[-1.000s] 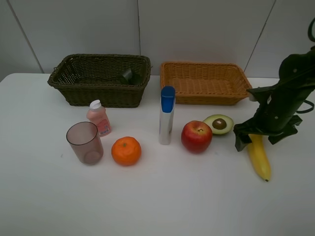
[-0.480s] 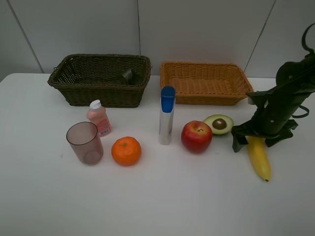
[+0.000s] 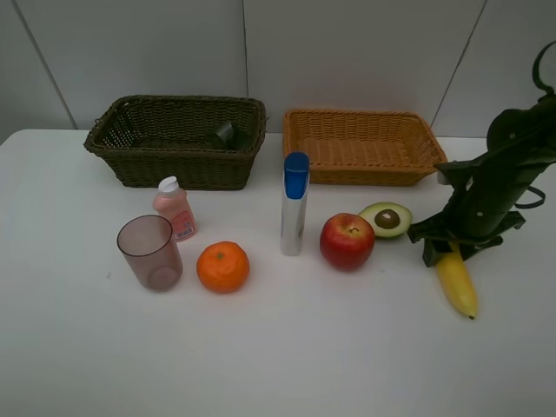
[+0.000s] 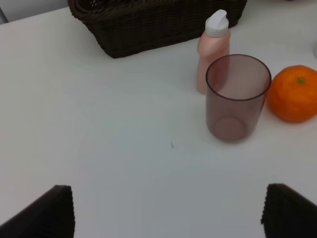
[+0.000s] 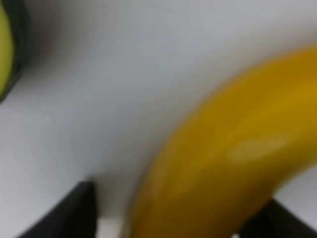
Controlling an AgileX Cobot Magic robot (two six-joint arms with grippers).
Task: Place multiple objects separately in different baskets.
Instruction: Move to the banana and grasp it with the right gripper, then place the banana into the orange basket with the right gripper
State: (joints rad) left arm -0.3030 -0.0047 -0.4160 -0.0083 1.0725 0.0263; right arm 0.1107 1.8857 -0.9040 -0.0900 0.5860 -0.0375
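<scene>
Right end effector (image 3: 447, 254) is pinching banana (image 3: 459, 285)
Banana is lying on bench (image 3: 347, 347), right of avocado (image 3: 387, 219); left end effector (image 4: 168, 213) is staying spread.

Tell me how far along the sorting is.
Done: pump bottle in the dark basket. In hand: right gripper grips the banana, not yet lifted. To do: apple, orange, avocado, tube, pink bottle, cup on the table; tan basket holds nothing.
</scene>
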